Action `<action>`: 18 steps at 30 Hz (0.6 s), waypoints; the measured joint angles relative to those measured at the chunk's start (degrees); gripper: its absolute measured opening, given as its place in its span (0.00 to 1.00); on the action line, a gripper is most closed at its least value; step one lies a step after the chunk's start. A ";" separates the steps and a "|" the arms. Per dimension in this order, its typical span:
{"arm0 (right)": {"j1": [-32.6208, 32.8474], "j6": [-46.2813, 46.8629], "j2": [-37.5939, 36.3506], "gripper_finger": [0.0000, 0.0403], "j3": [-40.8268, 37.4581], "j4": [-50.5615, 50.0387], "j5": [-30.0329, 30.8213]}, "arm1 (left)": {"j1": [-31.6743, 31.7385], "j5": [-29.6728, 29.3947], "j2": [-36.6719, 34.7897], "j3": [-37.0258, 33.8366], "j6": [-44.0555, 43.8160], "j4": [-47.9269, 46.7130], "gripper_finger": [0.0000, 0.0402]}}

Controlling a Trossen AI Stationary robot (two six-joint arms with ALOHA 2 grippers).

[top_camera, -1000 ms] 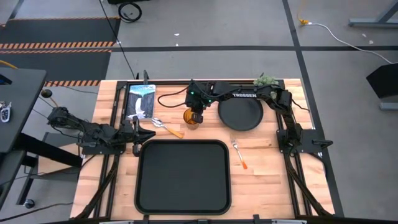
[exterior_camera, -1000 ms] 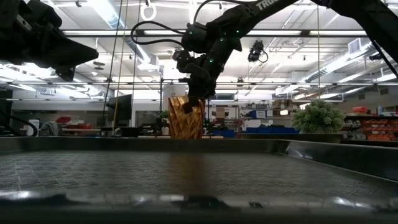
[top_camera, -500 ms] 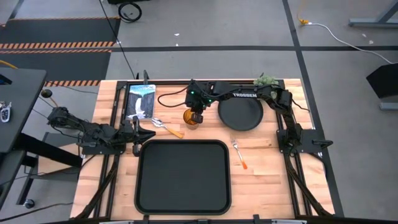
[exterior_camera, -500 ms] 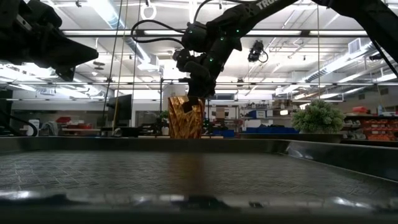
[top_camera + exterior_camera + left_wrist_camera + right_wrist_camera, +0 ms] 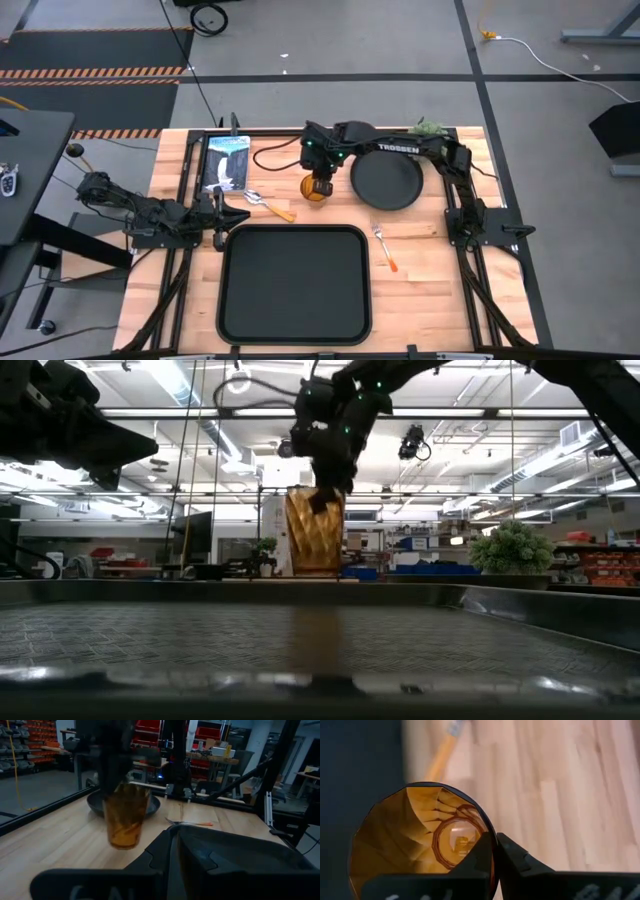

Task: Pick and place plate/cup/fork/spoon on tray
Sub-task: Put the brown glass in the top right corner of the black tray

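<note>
Amber plastic cup (image 5: 316,190) looks light, stiff and a bit slippery. Right gripper (image 5: 321,186) pinches its rim, one finger inside, near the surface's back edge. Left gripper (image 5: 222,212) waits at the left edge; it is shut and empty.

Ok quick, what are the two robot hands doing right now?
Right end effector: shut on the cup rim, lifted off the table.
Left end effector: waiting beside the tray, holding nothing.

Amber faceted cup (image 5: 314,530), black tray (image 5: 294,284)

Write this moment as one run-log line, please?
right gripper: shut on cup rim, cup lifted off table | left gripper: idle by tray | plate, fork, spoon: on table
</note>
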 joint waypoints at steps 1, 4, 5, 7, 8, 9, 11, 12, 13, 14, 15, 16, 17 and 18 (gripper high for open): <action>0.38 -0.23 0.00 0.03 0.87 -0.49 -1.01 | 0.00 0.01 0.00 0.00 0.00 0.00 0.11; 1.71 -0.65 0.00 0.03 3.46 -3.65 -2.61 | 0.00 0.00 0.01 0.00 0.00 0.00 0.11; 2.32 -0.65 0.00 0.03 4.40 -4.41 -2.72 | 0.02 0.02 0.01 0.00 0.00 -0.01 0.11; 3.71 -0.65 -0.09 0.03 5.77 -5.71 -2.78 | 0.02 0.02 0.02 0.00 0.02 -0.02 0.11; 4.51 -0.61 -0.09 0.03 6.21 -6.56 -3.04 | 0.02 0.02 0.00 0.00 0.02 0.00 0.11; 5.37 -0.43 -0.09 0.03 6.33 -7.43 -3.39 | 0.01 0.01 0.01 0.00 0.00 -0.02 0.11; 7.39 0.14 -0.13 0.03 6.33 -9.24 -3.78 | 0.00 0.00 0.01 0.00 0.02 -0.02 0.11; 8.45 0.19 -0.18 0.03 6.28 -10.11 -3.62 | 0.02 0.02 0.02 0.00 0.02 0.00 0.11; 9.62 0.25 -0.31 0.03 6.00 -10.45 -3.19 | 0.02 0.00 0.00 0.00 0.00 0.00 0.11; 10.87 0.59 -0.40 0.03 5.66 -10.45 -2.64 | 0.02 0.02 0.02 0.00 0.00 -0.01 0.11; 12.07 1.15 -0.76 0.03 5.06 -10.27 -1.97 | 0.00 0.02 0.00 0.00 0.02 -0.02 0.11; 13.36 1.79 -1.12 0.03 4.19 -10.26 -1.30 | 0.02 0.00 0.01 0.00 0.02 -0.02 0.11; 14.72 2.25 -1.72 0.03 3.19 -10.05 -0.62 | 0.02 0.02 0.01 0.00 0.00 0.00 0.11; 16.03 2.90 -2.52 0.03 2.13 -9.77 0.40 | 0.02 0.01 0.02 0.00 0.00 -0.03 0.11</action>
